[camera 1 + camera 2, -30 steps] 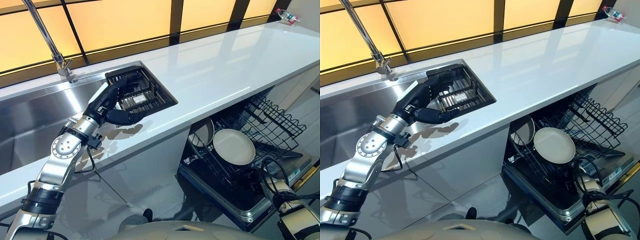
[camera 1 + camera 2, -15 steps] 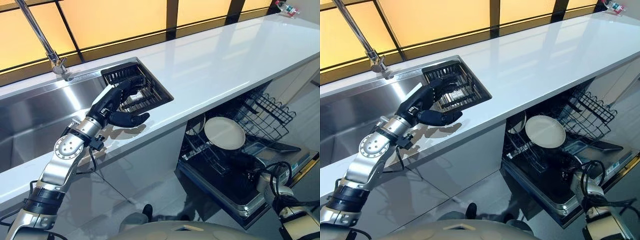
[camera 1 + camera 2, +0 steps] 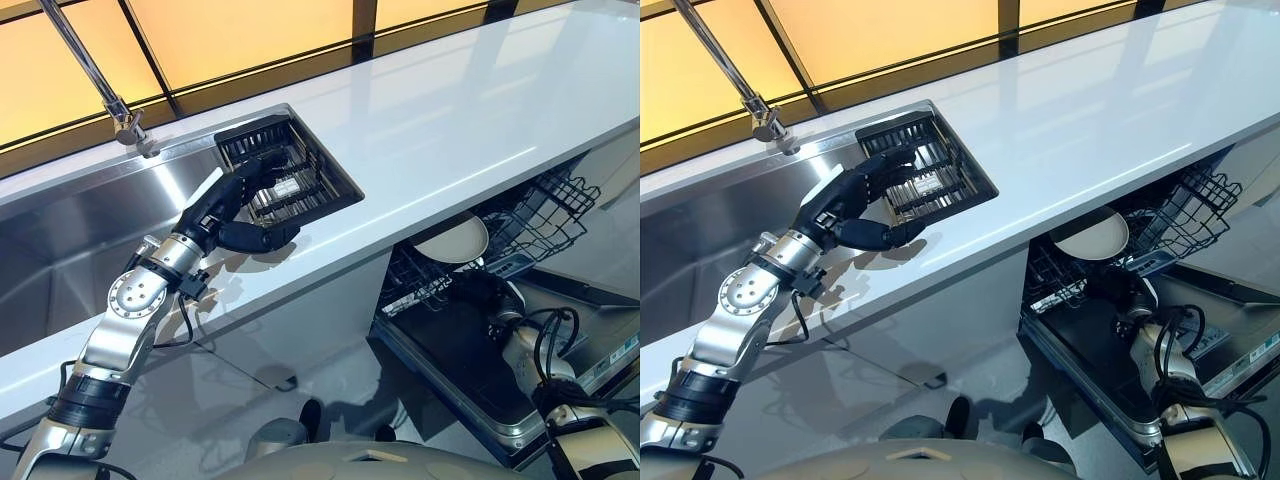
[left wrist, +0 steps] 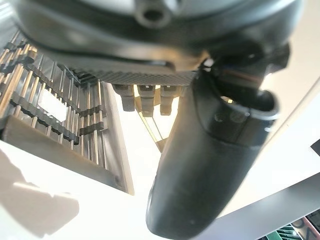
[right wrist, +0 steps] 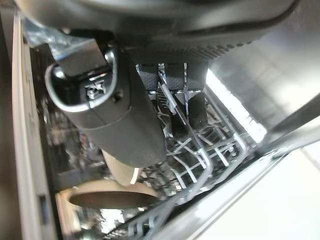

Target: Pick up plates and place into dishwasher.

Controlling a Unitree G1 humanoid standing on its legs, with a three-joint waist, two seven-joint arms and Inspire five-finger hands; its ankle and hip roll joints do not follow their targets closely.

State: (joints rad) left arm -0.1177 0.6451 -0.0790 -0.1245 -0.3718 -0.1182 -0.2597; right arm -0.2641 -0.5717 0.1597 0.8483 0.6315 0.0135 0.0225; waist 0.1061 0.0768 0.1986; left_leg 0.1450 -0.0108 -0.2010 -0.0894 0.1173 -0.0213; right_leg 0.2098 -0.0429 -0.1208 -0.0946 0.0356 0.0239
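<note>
The rack [image 3: 540, 215] with its plate [image 3: 452, 240] has slid further under the counter [image 3: 430, 130]. The right hand [image 3: 1137, 300] probably pushes it, grip unclear. The left hand [image 3: 240, 205] hovers open.

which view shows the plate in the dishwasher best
The right eye view: the plate shows its round face in the rack. The left eye view shows nearly the same; the right wrist view shows it edge-on.

Steel sink [image 3: 60, 240] w/ tap [image 3: 125, 125], black basket [image 3: 290, 180]; white counter [image 3: 450, 120].
</note>
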